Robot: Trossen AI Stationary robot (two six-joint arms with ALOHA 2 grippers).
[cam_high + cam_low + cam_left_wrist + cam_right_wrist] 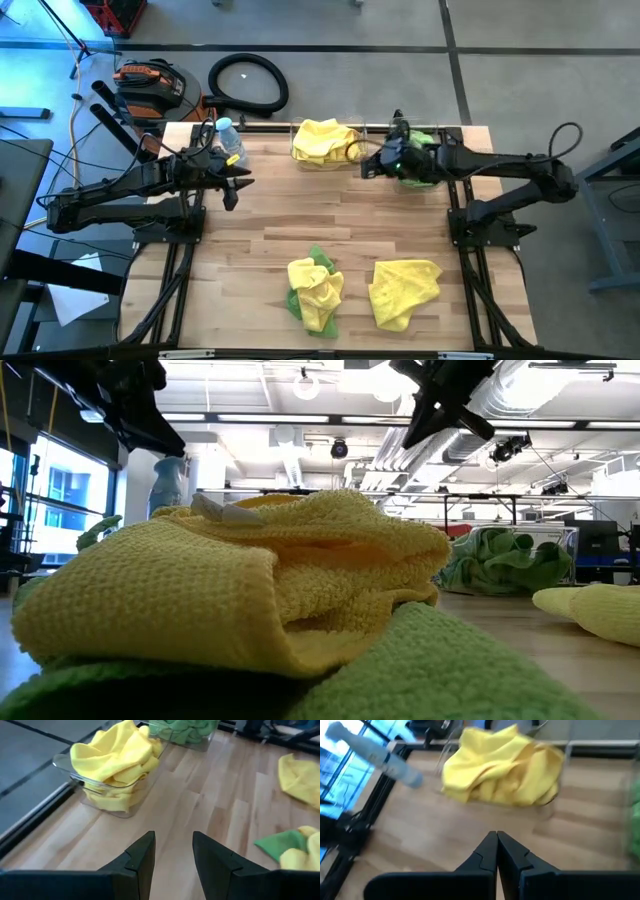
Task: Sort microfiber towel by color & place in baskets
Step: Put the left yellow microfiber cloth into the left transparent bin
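Two clear baskets stand at the table's far edge. One basket (322,143) (112,775) (502,767) is heaped with yellow towels. The other basket (422,160) (187,731) holds green towels and lies partly under my right arm. Near the front edge, a yellow towel (318,290) (260,575) lies on top of a green towel (296,298) (440,670). A second yellow towel (403,290) (300,777) lies spread beside them. My right gripper (368,166) (496,845) hovers shut between the two baskets. My left gripper (236,186) (173,855) is open above bare wood on the left.
A clear water bottle (230,140) (375,755) with a blue cap stands at the table's far left corner. Bare wood (330,215) spans the middle of the table between the baskets and the loose towels. A black hose coil (248,82) and cases sit on the floor beyond.
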